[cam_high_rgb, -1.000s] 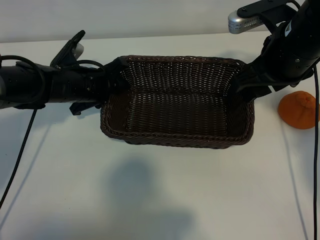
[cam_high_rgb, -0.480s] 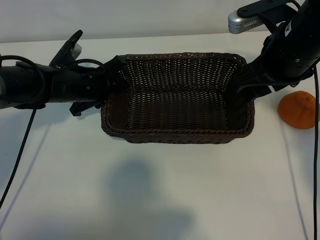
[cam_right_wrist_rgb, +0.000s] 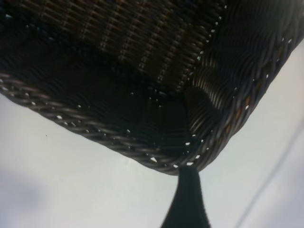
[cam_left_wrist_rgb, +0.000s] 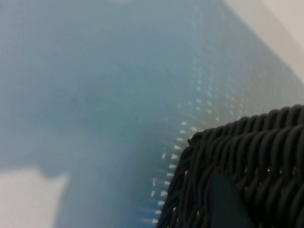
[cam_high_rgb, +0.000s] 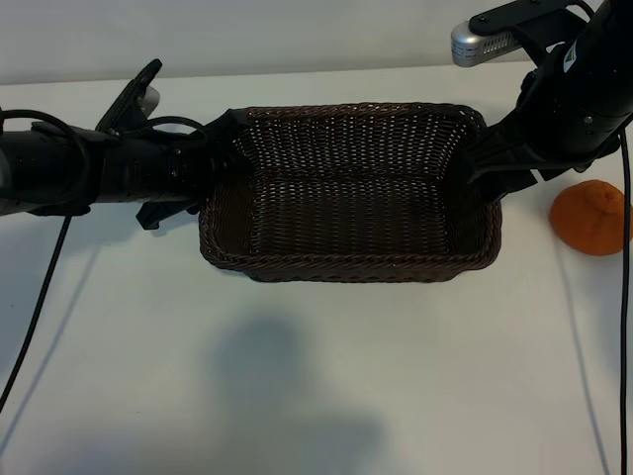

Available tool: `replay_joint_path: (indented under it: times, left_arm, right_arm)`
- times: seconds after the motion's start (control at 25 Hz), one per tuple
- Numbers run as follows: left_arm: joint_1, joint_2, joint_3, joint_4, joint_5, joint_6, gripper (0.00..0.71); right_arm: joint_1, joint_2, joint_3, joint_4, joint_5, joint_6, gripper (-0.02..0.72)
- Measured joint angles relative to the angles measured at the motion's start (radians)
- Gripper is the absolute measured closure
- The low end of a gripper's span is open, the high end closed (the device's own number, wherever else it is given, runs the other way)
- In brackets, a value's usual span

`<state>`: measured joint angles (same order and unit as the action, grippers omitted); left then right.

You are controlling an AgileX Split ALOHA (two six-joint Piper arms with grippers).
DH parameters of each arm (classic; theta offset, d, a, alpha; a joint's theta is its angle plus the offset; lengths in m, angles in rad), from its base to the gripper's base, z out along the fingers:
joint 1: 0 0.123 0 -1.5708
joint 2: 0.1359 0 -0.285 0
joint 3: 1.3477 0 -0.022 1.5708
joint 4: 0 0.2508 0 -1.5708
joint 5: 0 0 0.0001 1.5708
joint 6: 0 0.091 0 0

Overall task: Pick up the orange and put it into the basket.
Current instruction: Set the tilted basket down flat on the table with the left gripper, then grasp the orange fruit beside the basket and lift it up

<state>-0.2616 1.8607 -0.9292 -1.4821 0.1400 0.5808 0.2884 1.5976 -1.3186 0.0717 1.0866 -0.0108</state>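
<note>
exterior view: the small round dimpled orange (cam_high_rgb: 590, 218) sat on the white table (cam_high_rgb: 316, 376), outside the empty dark brown woven wicker basket (cam_high_rgb: 351, 267), whose long axis ran left-right. the left gripper (cam_high_rgb: 226, 148) and right gripper (cam_high_rgb: 482, 158) clamped its ends. left wrist view: weave. right wrist view: a basket corner.

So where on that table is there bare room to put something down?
The widest bare patch is the white table in front of the basket, shadowed only. The basket's inside is empty too. Its two ends are crowded: the left gripper at one, the right gripper at the other, with the orange just beyond.
</note>
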Motion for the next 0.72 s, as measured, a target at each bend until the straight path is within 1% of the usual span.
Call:
replay_joint_path:
  times: [0.2, 0.28, 0.44, 0.52, 0.6, 0.72]
  left_arm:
    - [0.000, 0.000, 0.000, 0.000, 0.000, 0.001, 0.340]
    - [0.000, 0.000, 0.000, -0.004, 0.004, 0.000, 0.286]
    - [0.000, 0.000, -0.001, 0.005, 0.021, -0.006, 0.136]
    - [0.000, 0.000, -0.001, 0.019, 0.029, -0.008, 0.087]
    - [0.000, 0.000, -0.001, 0.024, 0.039, -0.008, 0.066]
    - [0.000, -0.009, -0.001, 0.039, 0.045, -0.007, 0.063]
  right_arm:
    - [0.000, 0.000, 0.000, 0.000, 0.000, 0.000, 0.144]
    - [0.000, 0.000, 0.000, 0.000, -0.001, -0.001, 0.144]
    - [0.000, 0.000, 0.000, 0.000, -0.001, -0.001, 0.144]
    - [0.000, 0.000, 0.000, 0.000, -0.001, -0.001, 0.144]
    - [0.000, 0.000, 0.000, 0.000, -0.001, -0.001, 0.144]
    - [0.000, 0.000, 0.000, 0.000, -0.001, -0.001, 0.144]
